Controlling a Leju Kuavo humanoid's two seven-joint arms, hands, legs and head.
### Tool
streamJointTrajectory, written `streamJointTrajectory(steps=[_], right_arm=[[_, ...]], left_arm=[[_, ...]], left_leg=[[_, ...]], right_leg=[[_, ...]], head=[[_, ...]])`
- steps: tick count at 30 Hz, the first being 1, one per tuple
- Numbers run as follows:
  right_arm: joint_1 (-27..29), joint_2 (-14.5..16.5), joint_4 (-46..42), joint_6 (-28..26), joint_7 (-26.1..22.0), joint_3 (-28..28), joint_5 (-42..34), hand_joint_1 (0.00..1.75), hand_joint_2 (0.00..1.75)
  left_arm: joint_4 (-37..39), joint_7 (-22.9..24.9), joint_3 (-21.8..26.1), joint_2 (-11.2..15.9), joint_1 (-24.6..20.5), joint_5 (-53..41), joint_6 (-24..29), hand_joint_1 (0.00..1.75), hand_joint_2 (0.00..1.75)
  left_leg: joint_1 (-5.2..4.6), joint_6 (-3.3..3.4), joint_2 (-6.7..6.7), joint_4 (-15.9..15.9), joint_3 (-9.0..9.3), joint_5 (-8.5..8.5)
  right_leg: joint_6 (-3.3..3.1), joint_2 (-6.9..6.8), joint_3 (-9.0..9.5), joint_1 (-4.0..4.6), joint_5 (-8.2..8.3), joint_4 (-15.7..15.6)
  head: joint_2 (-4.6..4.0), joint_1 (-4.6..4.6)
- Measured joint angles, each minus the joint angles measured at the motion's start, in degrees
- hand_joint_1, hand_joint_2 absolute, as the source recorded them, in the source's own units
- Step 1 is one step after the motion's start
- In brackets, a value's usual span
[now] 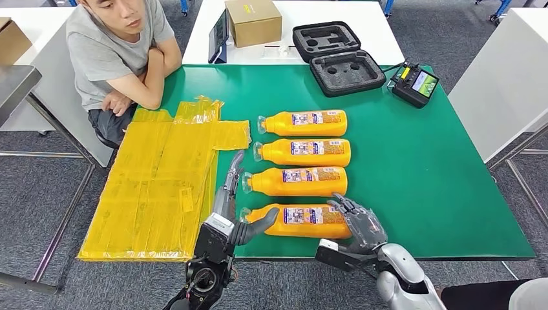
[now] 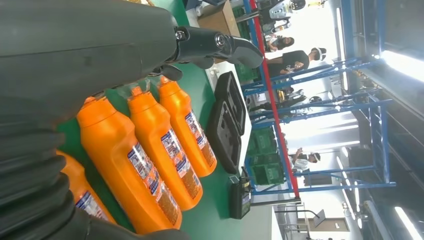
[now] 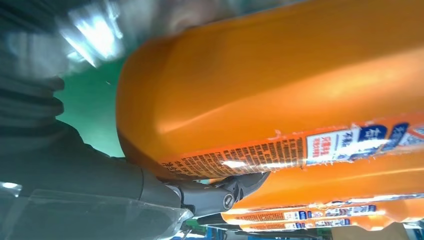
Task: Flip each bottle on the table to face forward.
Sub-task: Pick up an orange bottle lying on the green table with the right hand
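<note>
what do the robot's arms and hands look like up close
The right arm has a smooth silver shell, ending in a dark grey jointed right hand. The left arm looks barer: black frame, exposed cables, a silver wrist block. The left hand has dark grey fingers and a thick thumb; a grey ribbed cover sits behind it.

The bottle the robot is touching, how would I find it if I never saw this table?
Find the green table and its column of four orange bottles lying sideways. Take the bottle nearest the robot, at the table's front edge. It alone sits between the left hand and right hand.
</note>
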Motion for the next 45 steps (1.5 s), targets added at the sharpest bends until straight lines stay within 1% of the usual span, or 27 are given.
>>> streamJointTrajectory(steps=[3, 6, 7, 12, 19, 22, 23, 26, 29, 34, 36, 41, 45], right_arm=[[-1.14, -0.17, 1.46, -0.04, -0.19, 0.0, -0.1, 1.42, 1.75], [-1.89, -0.25, 2.4, -0.05, -0.29, 0.0, -0.11, 1.63, 1.75], [-2.07, -0.27, 2.64, -0.05, -0.3, 0.0, -0.15, 1.68, 1.75], [-2.43, -0.39, 3.66, 0.0, -0.31, -0.2, -1.26, 1.74, 1.75], [-2.18, -0.53, 4.53, 0.32, -0.77, -0.87, -3.47, 1.75, 1.75], [-2.39, -0.51, 5.06, 1.03, -2.02, -1.09, -5.43, 1.75, 1.75], [-2.48, -0.44, 5.28, 1.79, -3.3, -1.3, -7.19, 1.75, 1.75], [-2.43, 0.1, 5.93, 5.47, -9.06, -2.53, -14.89, 1.75, 1.75], [-2.06, 0.69, 6.37, 7.13, -11.77, -3.4, -18.21, 1.75, 1.75], [-1.72, 2.15, 6.58, 7.67, -13.15, -4.34, -21.33, 1.75, 1.75], [-1.66, 2.73, 6.58, 7.83, -13.38, -4.72, -21.98, 1.75, 1.75], [-1.57, 3.58, 6.58, 7.89, -13.58, -5.15, -22.53, 1.75, 1.75], [-1.56, 4.25, 6.56, 7.92, -14.13, -5.4, -23.57, 1.75, 1.75]], left_arm=[[0.0, 0.0, -0.03, -0.06, -0.13, 0.08, 0.0, 0.0, 1.75], [0.0, 0.0, -0.04, -0.07, -0.19, 0.1, 0.0, 0.0, 1.75], [0.0, 0.0, -0.04, -0.07, -0.21, 0.1, -0.01, 0.0, 1.75], [0.0, 0.0, -0.06, -0.07, -0.24, 0.1, -0.1, 0.0, 1.75], [0.02, 0.0, -0.1, -0.07, -0.12, 0.01, 0.17, 0.0, 1.75], [0.02, 0.0, -0.09, -0.07, 0.1, 0.02, 0.45, 0.0, 1.75], [0.02, 0.0, -0.09, -0.07, 0.2, 0.02, 0.66, 0.0, 1.75], [-0.02, 0.0, -0.07, -0.07, 0.54, -0.09, 1.99, 0.0, 1.75], [-0.28, 0.0, -0.06, -0.05, 0.88, -0.45, 3.48, 0.0, 1.75], [-3.64, -0.01, -0.53, 0.11, 1.98, -1.94, 9.2, 0.0, 1.75], [-5.3, -0.02, -1.04, 0.29, 2.28, -2.16, 10.68, 0.0, 1.75], [-7.8, -0.02, -1.69, 0.65, 2.6, -2.49, 11.71, 0.0, 1.75], [-10.68, -0.02, -1.3, 0.69, 3.39, -6.81, 12.82, 0.0, 1.75]], left_leg=[[0.0, 0.01, 0.01, 0.0, 0.13, -0.02], [0.0, 0.02, 0.01, 0.0, 0.2, -0.01], [0.0, 0.02, 0.0, 0.0, 0.22, -0.01], [-0.01, 0.04, 0.0, 0.0, 0.3, 0.0], [-0.01, 0.07, 0.0, 0.0, 0.31, -0.03], [-0.01, 0.06, 0.0, 0.0, 0.31, -0.04], [-0.01, 0.06, 0.0, 0.0, 0.31, -0.04], [-0.01, 0.06, 0.0, 0.0, 0.27, -0.04], [0.0, 0.05, 0.01, 0.0, 0.24, -0.06], [0.02, 0.05, 0.01, 0.0, 0.2, -0.07], [0.03, 0.05, 0.01, 0.0, 0.18, -0.07], [0.01, 0.05, 0.01, 0.0, 0.12, -0.07], [0.01, 0.05, 0.01, 0.0, 0.07, -0.07]], right_leg=[[-0.01, 0.0, 0.1, 0.0, -0.01, -0.01], [-0.01, 0.0, 0.17, 0.0, -0.01, -0.01], [-0.01, -0.01, 0.19, 0.0, -0.01, -0.02], [-0.01, -0.02, 0.28, -0.01, -0.01, -0.02], [0.0, -0.02, 0.31, -0.01, -0.02, -0.03], [0.0, -0.01, 0.32, 0.0, -0.02, -0.03], [0.0, -0.01, 0.32, 0.0, -0.02, -0.03], [0.0, -0.01, 0.32, 0.0, -0.02, -0.02], [0.0, 0.01, 0.28, 0.0, -0.02, -0.02], [0.0, 0.01, 0.22, 0.03, -0.02, -0.01], [0.0, 0.01, 0.21, 0.03, -0.03, 0.0], [0.0, 0.01, 0.17, 0.01, -0.03, -0.01], [0.0, 0.0, 0.14, 0.01, -0.03, 0.0]], head=[[0.0, 0.01], [0.0, 0.01], [0.0, 0.0], [0.0, 0.01], [0.0, 0.01], [0.0, 0.01], [0.0, 0.01], [0.0, 0.02], [0.0, 0.01], [0.0, 0.0], [0.0, 0.0], [0.0, 0.0], [0.0, 0.01]])
